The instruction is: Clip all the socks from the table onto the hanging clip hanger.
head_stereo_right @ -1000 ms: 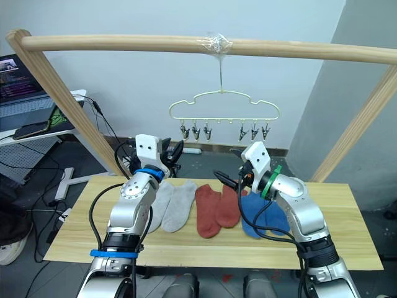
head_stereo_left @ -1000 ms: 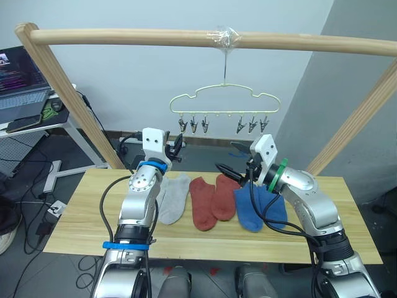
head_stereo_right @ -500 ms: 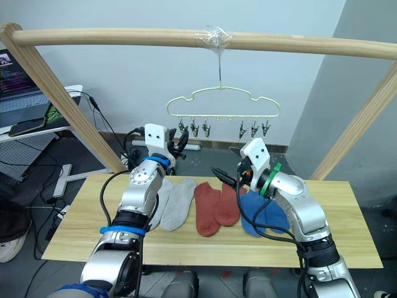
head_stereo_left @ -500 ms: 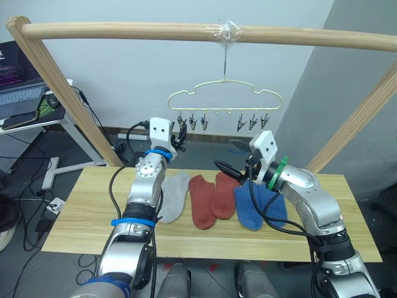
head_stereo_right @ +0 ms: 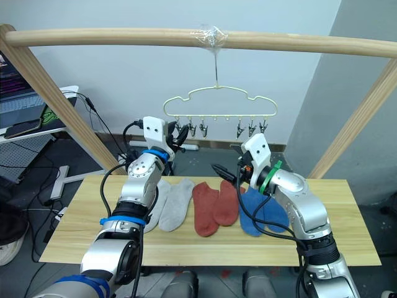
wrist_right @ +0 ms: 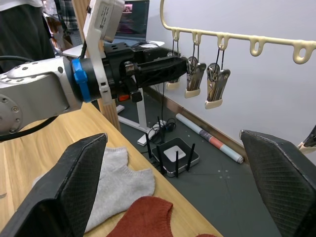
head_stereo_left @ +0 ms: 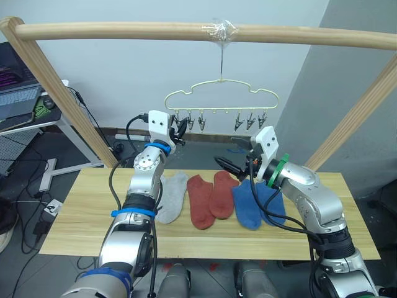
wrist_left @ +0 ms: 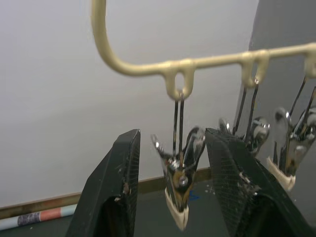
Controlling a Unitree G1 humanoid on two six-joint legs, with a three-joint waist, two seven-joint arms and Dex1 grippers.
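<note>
The cream clip hanger (head_stereo_left: 220, 94) hangs by its hook from the wooden pole, with a row of metal clips under its bar. My left gripper (head_stereo_left: 180, 126) is raised to the leftmost clip (wrist_left: 178, 197). It is open, with one finger on each side of that clip and not touching it. On the table (head_stereo_left: 80, 211) lie the socks side by side: a grey sock (head_stereo_left: 172, 197), two rust red socks (head_stereo_left: 200, 203) and two blue socks (head_stereo_left: 248, 206). A second grey sock (head_stereo_right: 156, 200) is partly behind my left arm. My right gripper (head_stereo_left: 231, 156) hovers open over the red and blue socks.
A round wooden pole frame (head_stereo_left: 124, 31) stands over the table, with slanted legs at both ends. A desk with a laptop (head_stereo_left: 15, 99) is at the far left. Cables and a power strip (wrist_right: 174, 154) lie on the floor behind the table.
My left gripper has moved a little way forward to the hanger's leftmost clip. The right arm has barely moved. The camera view has shifted slightly.
</note>
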